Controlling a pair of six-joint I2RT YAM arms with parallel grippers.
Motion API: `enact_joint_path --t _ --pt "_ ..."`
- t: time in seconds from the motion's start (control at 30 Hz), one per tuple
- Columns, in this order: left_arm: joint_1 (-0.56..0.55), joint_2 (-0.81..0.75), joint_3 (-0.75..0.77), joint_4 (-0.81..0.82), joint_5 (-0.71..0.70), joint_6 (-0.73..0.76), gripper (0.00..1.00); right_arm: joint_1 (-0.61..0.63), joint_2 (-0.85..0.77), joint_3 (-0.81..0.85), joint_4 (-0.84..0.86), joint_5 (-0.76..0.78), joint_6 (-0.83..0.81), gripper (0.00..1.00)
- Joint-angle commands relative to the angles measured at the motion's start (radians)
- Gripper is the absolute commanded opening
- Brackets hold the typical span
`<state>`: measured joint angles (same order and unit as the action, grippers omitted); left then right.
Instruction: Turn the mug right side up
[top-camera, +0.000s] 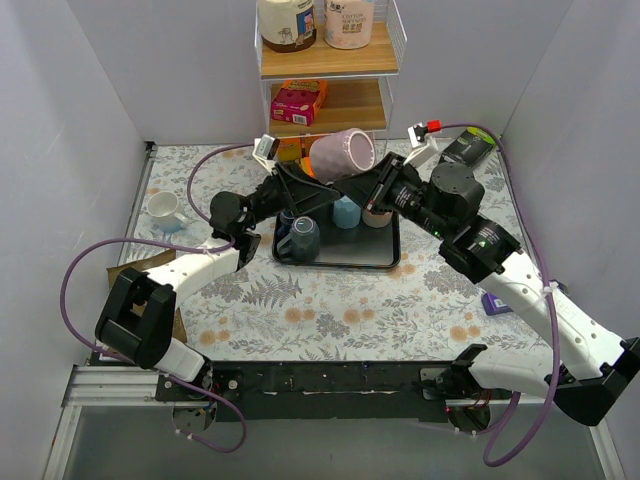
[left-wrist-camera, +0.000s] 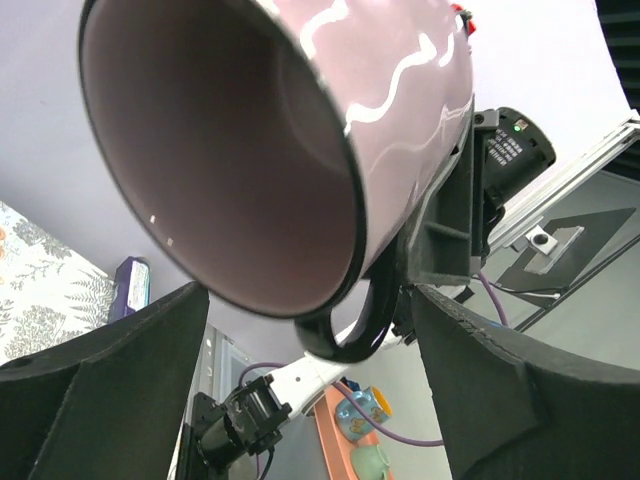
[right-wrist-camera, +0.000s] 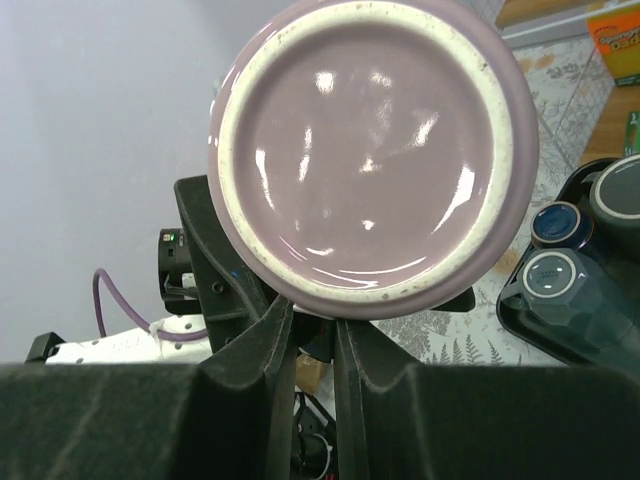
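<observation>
- Holding the mug (top-camera: 342, 155) raised in the air near the far side of the tray (top-camera: 365, 250); carrying it tipped on its side, base pointing right, mouth pointing left.
- Clamping the right gripper (right-wrist-camera: 315, 320) narrowly on the mug's handle side, just under the body; facing the pale-ringed base squarely in the right wrist view.
- Spreading the left gripper (left-wrist-camera: 310, 300) wide before the mug's open mouth; setting its fingers (left-wrist-camera: 110, 380) one to each side, below the rim, gripping nothing.
- Showing the dark handle loop at the mug's underside in the left wrist view, with the right gripper's black finger pressing against it.
- Noting in the tray a dark blue mug (top-camera: 298, 240) and a light blue cup (top-camera: 346, 212); noting a white cup (top-camera: 165, 208) well apart at the left of the patterned table (top-camera: 330, 310).
</observation>
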<state>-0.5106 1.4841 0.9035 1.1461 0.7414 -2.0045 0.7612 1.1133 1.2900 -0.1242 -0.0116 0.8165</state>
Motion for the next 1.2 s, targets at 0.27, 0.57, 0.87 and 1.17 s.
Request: enact_joint_path --t 0.27,0.57,0.87,1.17 --pt "-0.006 -0.025 -0.006 0.095 -0.025 -0.293 0.5 -0.014 -0.041 -0.07 0.274 -0.073 -0.013 0.01" --pt "-0.005 -0.038 0.002 0.122 -0.017 -0.329 0.32 -0.072 -0.056 -0.194 0.411 -0.281 -0.114 0.01" --pt "-0.005 -0.035 0.014 0.213 -0.03 -0.408 0.25 -0.171 -0.072 -0.297 0.616 -0.501 -0.07 0.01" --pt "-0.005 -0.03 0.037 0.251 -0.062 -0.459 0.24 -0.184 -0.049 -0.327 0.702 -0.579 -0.023 0.01"
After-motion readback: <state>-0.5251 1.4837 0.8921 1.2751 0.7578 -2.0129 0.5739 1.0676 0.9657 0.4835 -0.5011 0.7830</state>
